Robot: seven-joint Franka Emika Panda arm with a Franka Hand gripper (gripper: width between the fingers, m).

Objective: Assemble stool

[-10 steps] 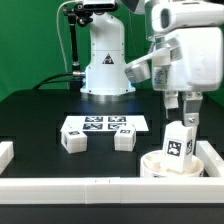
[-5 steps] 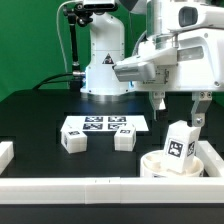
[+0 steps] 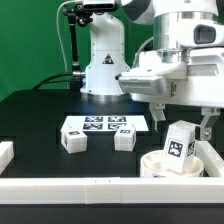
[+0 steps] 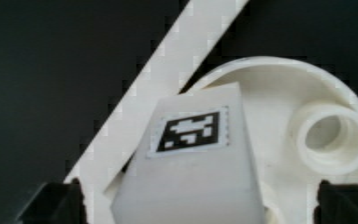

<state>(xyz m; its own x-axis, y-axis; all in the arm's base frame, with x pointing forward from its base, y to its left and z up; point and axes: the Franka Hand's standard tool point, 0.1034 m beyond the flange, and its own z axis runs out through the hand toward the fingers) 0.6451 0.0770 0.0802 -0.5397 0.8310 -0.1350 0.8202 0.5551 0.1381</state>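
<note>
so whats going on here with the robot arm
The arm's gripper hangs open above a white leg that stands on the round seat at the exterior view's right. Its fingers are spread and not gripping the leg. A loose leg and a second loose leg sit on the table by the marker board, not yet attached.

white seat point(image 3: 155, 167), white leg point(image 3: 180, 142) with a black-and-white square tag, black table point(image 3: 35, 120).
</note>
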